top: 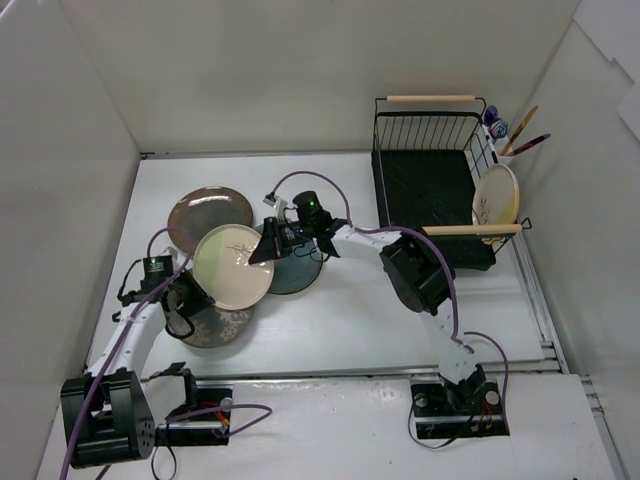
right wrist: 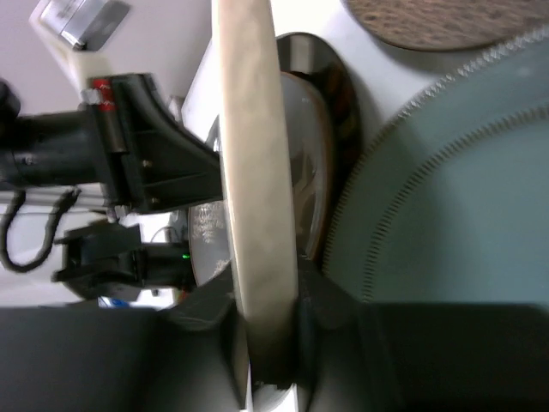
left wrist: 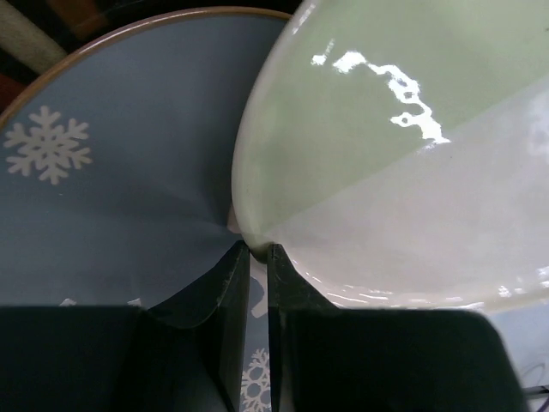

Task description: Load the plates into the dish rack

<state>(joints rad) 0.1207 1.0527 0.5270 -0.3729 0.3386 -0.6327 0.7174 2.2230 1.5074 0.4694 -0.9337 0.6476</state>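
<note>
Here, left pincer (left wrist: 257, 253) and right pincer (right wrist: 266, 300) pinching pale green plate (top: 232, 268), teal plate (top: 300, 275) beneath, dish rack (top: 420, 190) well apart

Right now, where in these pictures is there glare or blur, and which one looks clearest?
Top external view: even, diffuse light, soft shadows, everything sharp. Left wrist view: white glare streaks on the pale green plate. Right wrist view: that plate's edge looms close and soft; the teal plate beside it is slightly blurred.

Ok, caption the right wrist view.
Right gripper clamps the rim of the pale green plate, left gripper opposite, teal plate beside.
</note>
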